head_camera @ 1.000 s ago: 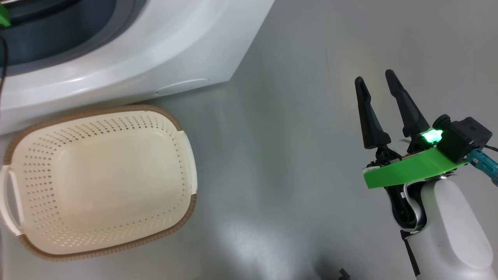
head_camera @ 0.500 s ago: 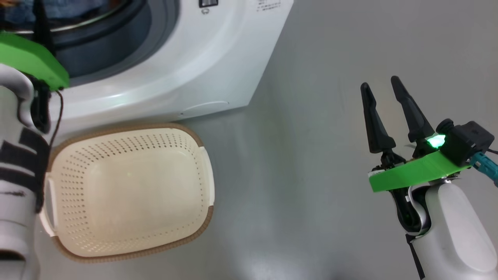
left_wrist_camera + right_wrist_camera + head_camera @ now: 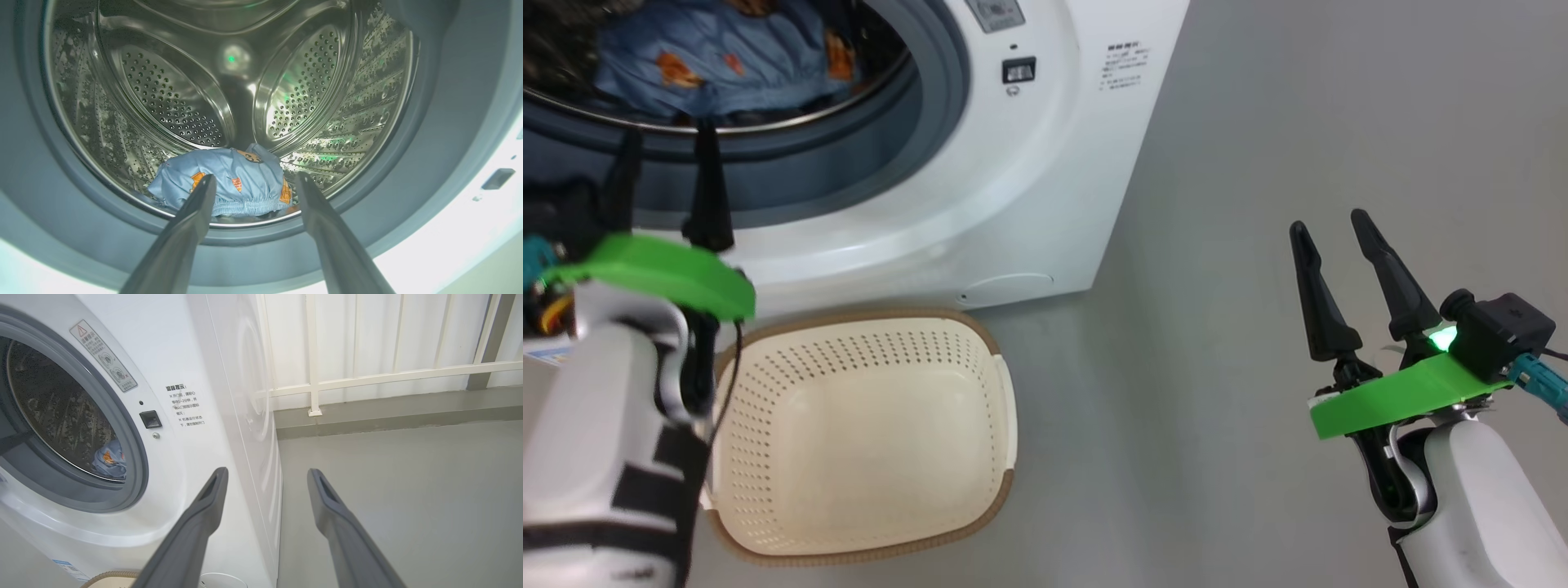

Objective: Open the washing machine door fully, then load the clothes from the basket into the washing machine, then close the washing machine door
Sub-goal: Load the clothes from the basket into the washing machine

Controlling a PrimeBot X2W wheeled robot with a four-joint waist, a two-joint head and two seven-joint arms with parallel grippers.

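Note:
The white washing machine point(image 3: 1029, 163) stands with its opening bare, and its door is out of view. Light blue clothes point(image 3: 711, 57) with orange prints lie at the bottom of the steel drum point(image 3: 179, 102). My left gripper point(image 3: 668, 132) is open and empty, held just outside the grey gasket point(image 3: 61, 196) and pointing at the clothes point(image 3: 241, 167). The cream basket point(image 3: 866, 433) sits on the floor below the opening with nothing in it. My right gripper point(image 3: 1329, 223) is open and empty over the bare floor, to the right of the machine.
Grey floor point(image 3: 1258, 122) stretches to the right of the machine. A white railing point(image 3: 367, 377) and a low kerb run along the wall behind the washing machine point(image 3: 184, 355). The basket's rim point(image 3: 110, 575) touches the machine's foot.
The head camera has swung up toward the machine, bringing the drum and the clothes into sight. My left arm now shows before the opening. Both grippers stay open.

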